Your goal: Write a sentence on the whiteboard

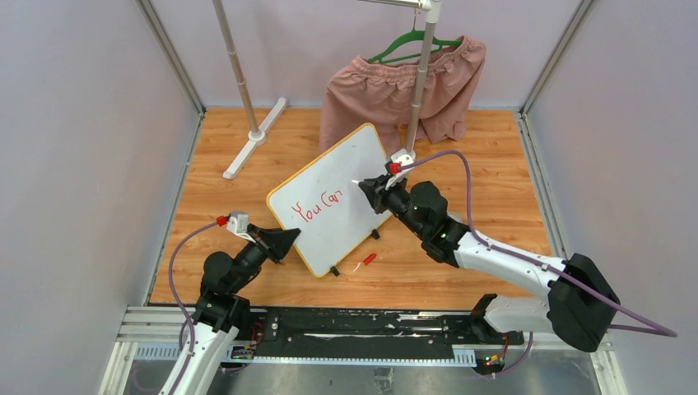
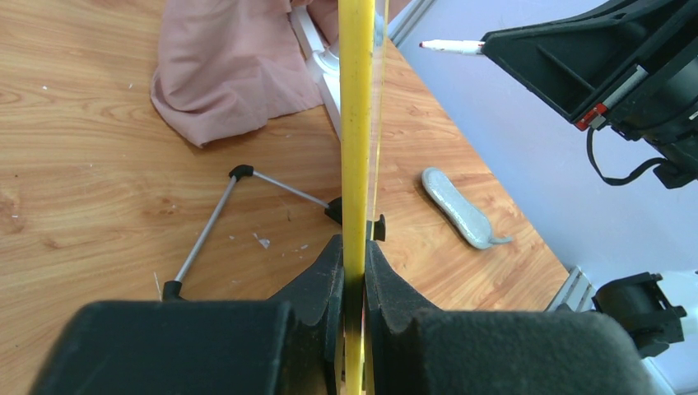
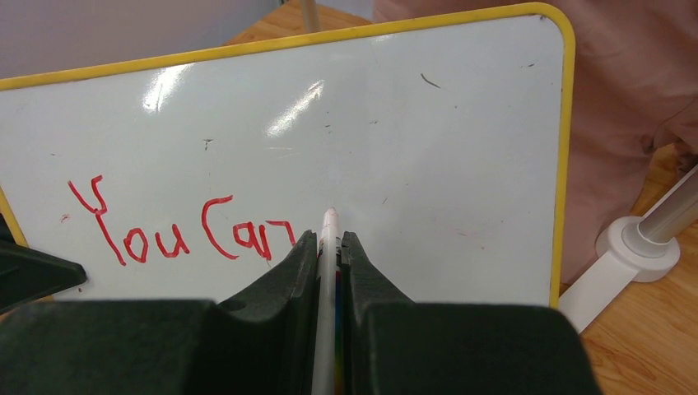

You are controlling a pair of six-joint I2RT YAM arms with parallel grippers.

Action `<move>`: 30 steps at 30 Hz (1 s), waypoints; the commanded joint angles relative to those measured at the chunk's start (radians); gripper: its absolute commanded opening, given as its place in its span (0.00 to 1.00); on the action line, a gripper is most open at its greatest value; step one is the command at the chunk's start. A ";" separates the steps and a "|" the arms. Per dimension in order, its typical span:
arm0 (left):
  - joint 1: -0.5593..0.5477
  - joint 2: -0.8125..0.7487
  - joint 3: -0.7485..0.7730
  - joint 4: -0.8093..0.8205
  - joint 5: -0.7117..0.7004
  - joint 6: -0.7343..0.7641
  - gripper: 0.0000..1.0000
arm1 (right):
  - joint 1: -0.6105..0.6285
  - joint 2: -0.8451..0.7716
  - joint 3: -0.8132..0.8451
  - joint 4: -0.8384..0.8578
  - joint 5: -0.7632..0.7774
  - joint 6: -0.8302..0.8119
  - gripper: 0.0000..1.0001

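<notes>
The whiteboard (image 1: 355, 158), white with a yellow frame, stands tilted on the wooden table. Red writing (image 1: 319, 206) on it reads "You Can" (image 3: 177, 230). My left gripper (image 1: 284, 240) is shut on the board's lower left yellow edge (image 2: 356, 123), with the fingers (image 2: 355, 247) clamped on both sides of it. My right gripper (image 1: 368, 188) is shut on a white marker (image 3: 328, 247) that points at the board just right of "Can". In the left wrist view the marker tip (image 2: 428, 45) stands a little off the board's face.
Pink shorts (image 1: 403, 90) hang on a green hanger behind the board, from a rack whose pole (image 1: 420, 82) stands at its top corner. A second pole and foot (image 1: 255, 136) are at the back left. A red cap (image 1: 368, 259) lies near the board's front feet.
</notes>
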 commanded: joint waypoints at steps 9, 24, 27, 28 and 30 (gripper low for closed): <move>-0.008 -0.067 -0.062 -0.082 -0.005 0.058 0.00 | -0.015 0.046 0.026 0.003 0.002 -0.004 0.00; -0.010 -0.067 -0.067 -0.076 -0.010 0.057 0.00 | -0.015 -0.011 -0.036 0.059 0.030 0.000 0.00; -0.010 -0.065 -0.068 -0.076 -0.010 0.057 0.00 | -0.015 -0.013 -0.046 0.065 0.028 -0.005 0.00; -0.010 -0.065 -0.066 -0.076 -0.010 0.057 0.00 | -0.015 -0.012 -0.051 0.072 0.029 -0.006 0.00; -0.010 -0.065 -0.066 -0.077 -0.010 0.057 0.00 | -0.015 -0.006 -0.059 0.100 0.028 -0.007 0.00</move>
